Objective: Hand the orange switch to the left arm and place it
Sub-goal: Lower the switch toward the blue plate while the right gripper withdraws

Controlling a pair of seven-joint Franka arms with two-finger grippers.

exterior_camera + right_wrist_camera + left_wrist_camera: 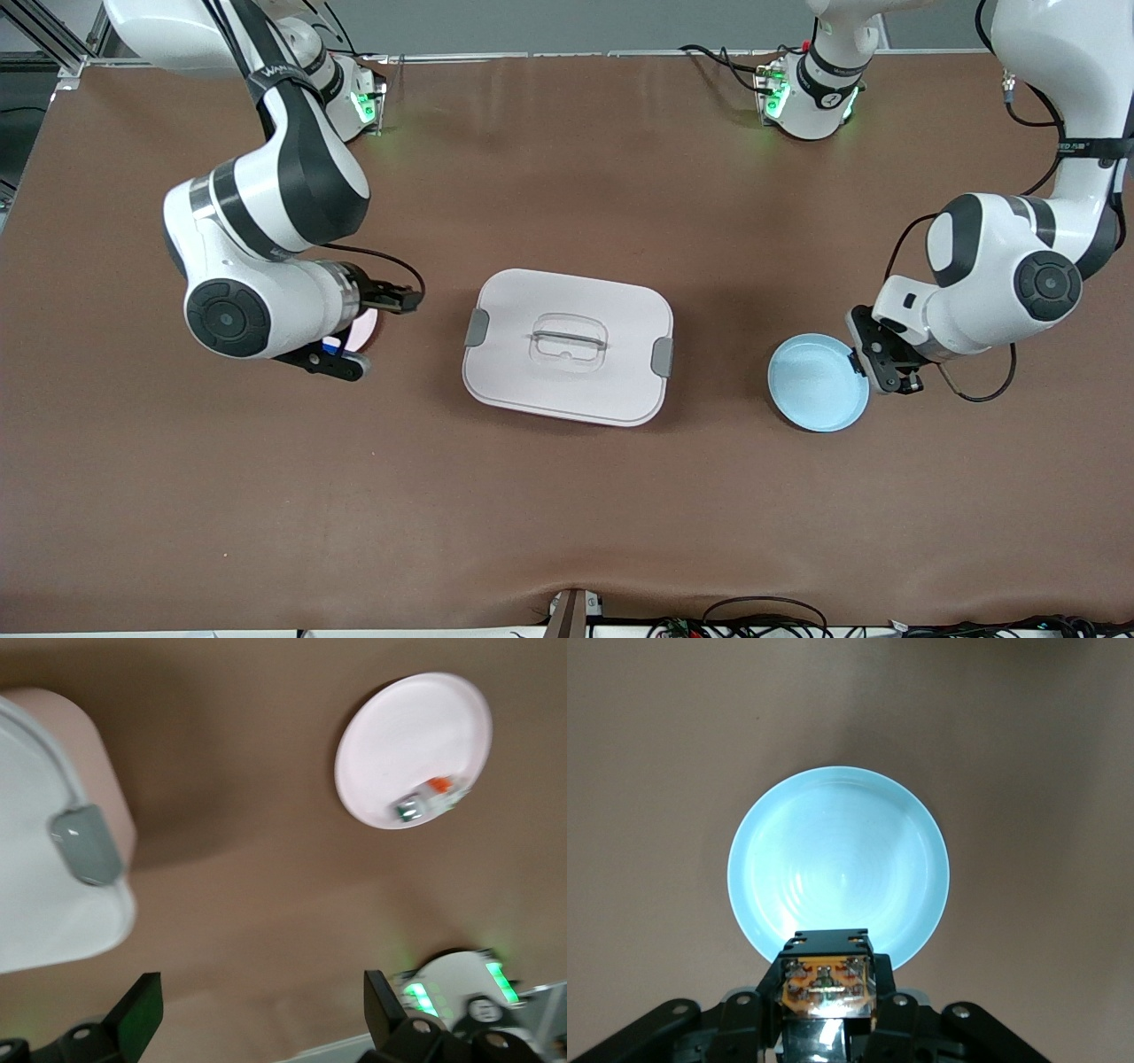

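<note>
Two arms are out over the table, one at each end, and between them you have the box (568, 346) sitting closed on the brown table (567, 496). Your left gripper (886, 361) hangs at the edge of the blue plate (817, 383), toward the left arm's end; in the left wrist view its fingers (757, 1014) are clamped on the orange switch (826, 981), which is held above the plate's rim, not resting on it. Your right gripper (354, 341) is over the pink plate (414, 749) at the right arm's end, and in the right wrist view its fingers (140, 1014) stand wide apart with nothing between them. On that pink plate lies a small clear-silver part (431, 797) with a red bit, near the rim.
</note>
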